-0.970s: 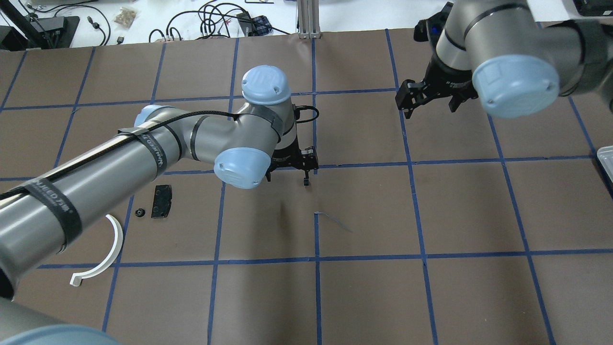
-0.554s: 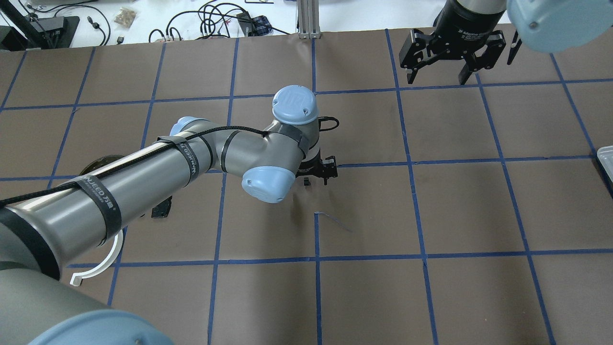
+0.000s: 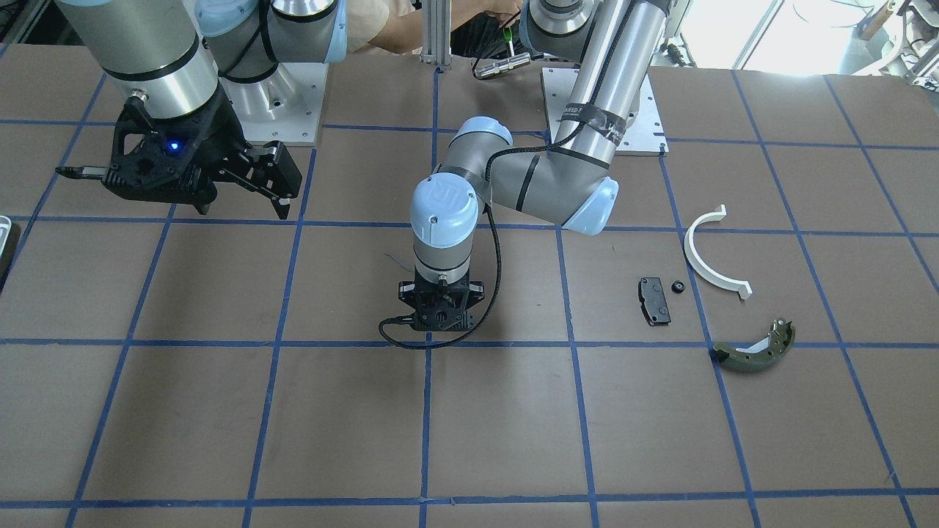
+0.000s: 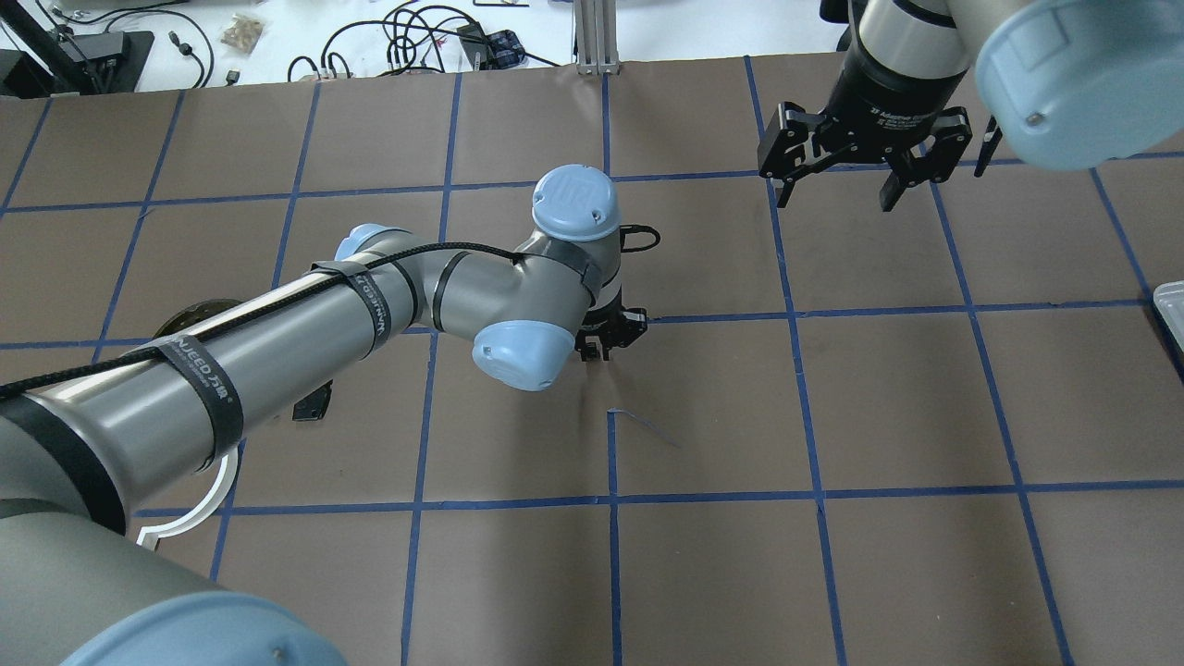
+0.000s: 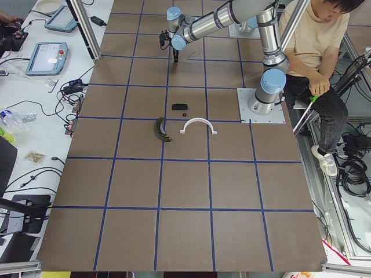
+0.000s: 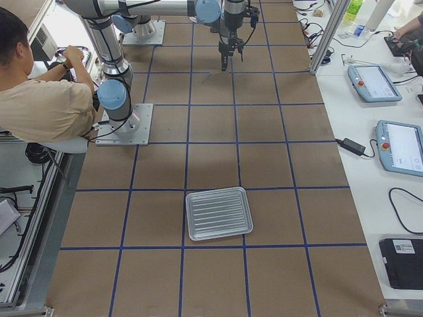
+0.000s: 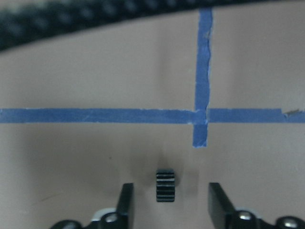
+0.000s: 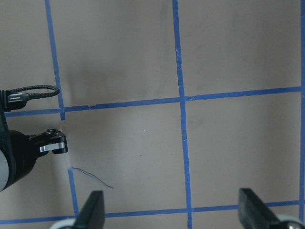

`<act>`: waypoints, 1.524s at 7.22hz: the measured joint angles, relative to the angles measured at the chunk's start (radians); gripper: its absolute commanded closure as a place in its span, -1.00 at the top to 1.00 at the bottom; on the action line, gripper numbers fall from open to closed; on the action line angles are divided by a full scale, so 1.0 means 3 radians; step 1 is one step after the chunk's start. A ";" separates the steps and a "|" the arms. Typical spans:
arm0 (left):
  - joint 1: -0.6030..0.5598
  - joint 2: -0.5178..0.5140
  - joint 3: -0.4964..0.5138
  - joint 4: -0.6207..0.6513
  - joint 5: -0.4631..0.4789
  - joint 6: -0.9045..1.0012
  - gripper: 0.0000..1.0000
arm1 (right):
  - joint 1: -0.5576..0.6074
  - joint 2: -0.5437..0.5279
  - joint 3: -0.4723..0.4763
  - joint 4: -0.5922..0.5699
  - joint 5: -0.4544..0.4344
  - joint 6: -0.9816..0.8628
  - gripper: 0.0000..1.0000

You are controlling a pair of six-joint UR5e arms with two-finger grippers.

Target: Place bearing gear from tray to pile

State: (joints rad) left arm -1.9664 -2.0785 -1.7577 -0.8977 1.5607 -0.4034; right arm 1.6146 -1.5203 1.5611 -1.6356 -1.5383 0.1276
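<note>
Item under inspection: the bearing gear is showing as a small black toothed piece, seen edge-on in the left wrist view, with its teeth reading as fine pale stripes across a short dark block. It is lying on the brown counter, just beside the end of a short stub of blue tape near the counter's middle. It is sitting well apart from the tray and from the pile.

The left tool is standing low over the gear with its fingers parted narrowly, one on each side, and a clear gap is showing on both sides. The right tool is hanging above the counter with its fingers spread wide and nothing between them.

The pile is lying on the robot's left: a white half-ring, a black plate, a second tiny black gear and an olive brake shoe.

Markings: a black strap on the left arm is carrying white lettering that appears to read "WANJEED". The blue wrist cap is bearing no logo. White print on the right wrist is too small to read
</note>
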 measured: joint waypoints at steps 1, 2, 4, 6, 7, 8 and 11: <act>0.0013 0.0012 0.0000 0.0025 0.0003 0.0007 -1.00 | 0.0001 -0.0011 0.0032 -0.0045 -0.0021 0.0021 1.00; 0.0071 0.0047 0.0003 0.0036 0.0009 0.0059 -1.00 | 0.0002 -0.0018 0.0052 -0.0061 -0.0056 0.0025 1.00; 0.0395 0.0222 0.0002 -0.0094 0.0050 0.0348 -1.00 | 0.0002 -0.0024 0.0075 -0.0078 -0.0088 0.0016 1.00; 0.0956 0.0450 -0.0018 -0.0482 0.0185 0.1020 -1.00 | 0.0002 -0.0022 0.0087 -0.0077 -0.0092 0.0006 1.00; 0.1262 0.0543 -0.0061 -0.0599 0.0245 0.1423 -1.00 | 0.0002 -0.0022 0.0091 -0.0082 -0.0093 -0.0001 1.00; 0.1564 0.0615 -0.0144 -0.0665 0.0278 0.1825 -1.00 | 0.0002 -0.0022 0.0092 -0.0087 -0.0093 -0.0008 1.00; 0.2397 0.0759 -0.0454 -0.0672 0.0390 0.2667 -1.00 | 0.0002 -0.0022 0.0101 -0.0097 -0.0092 -0.0017 1.00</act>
State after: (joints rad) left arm -1.2473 -1.8509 -1.8940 -1.0992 1.6778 0.3967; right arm 1.6153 -1.5268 1.5915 -1.6648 -1.5658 0.1225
